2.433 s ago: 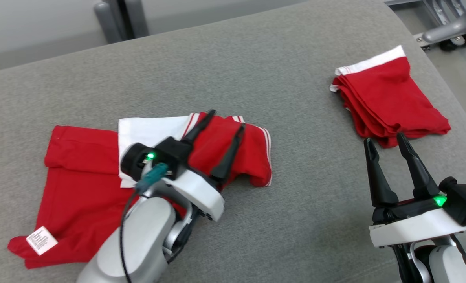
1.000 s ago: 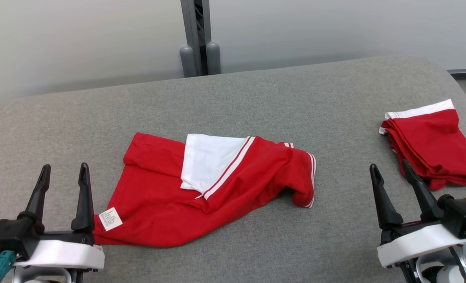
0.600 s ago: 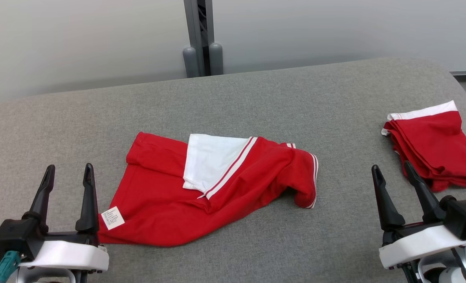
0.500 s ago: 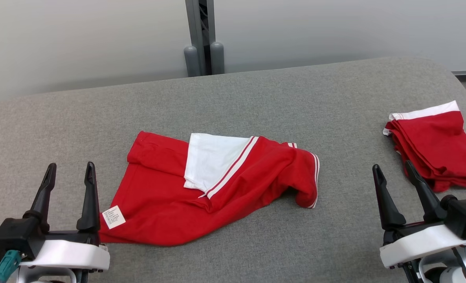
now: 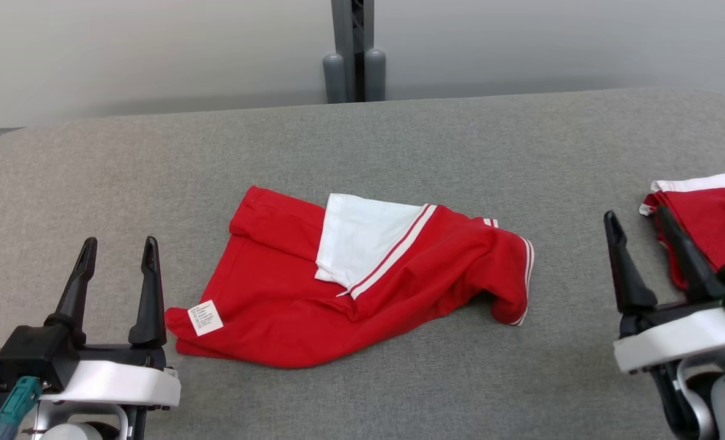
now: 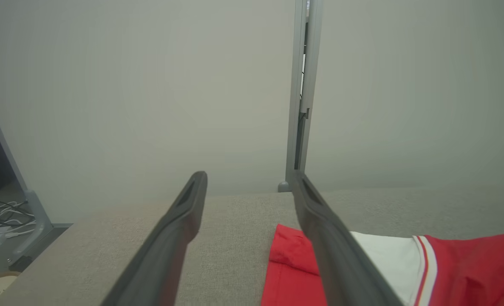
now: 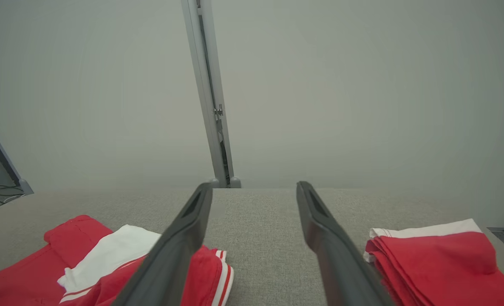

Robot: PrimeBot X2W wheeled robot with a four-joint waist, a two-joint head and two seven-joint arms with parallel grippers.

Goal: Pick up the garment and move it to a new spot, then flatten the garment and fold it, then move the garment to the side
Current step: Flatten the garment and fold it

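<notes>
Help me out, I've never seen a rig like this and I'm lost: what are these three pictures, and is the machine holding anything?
This is a two-armed robot in front of a grey padded surface. The wide picture comes from a camera on its head, looking down. The dark forks at the bottom corners are its grasping parts: the left gripper and the right gripper. The other two pictures come from a camera on each wrist, looking along that gripper's two fingers toward the wall. In the middle of the surface lies a rumpled red and white garment, not folded, with a small label showing. At the right edge sits a folded red garment. Both grippers are open and hold nothing.
</notes>
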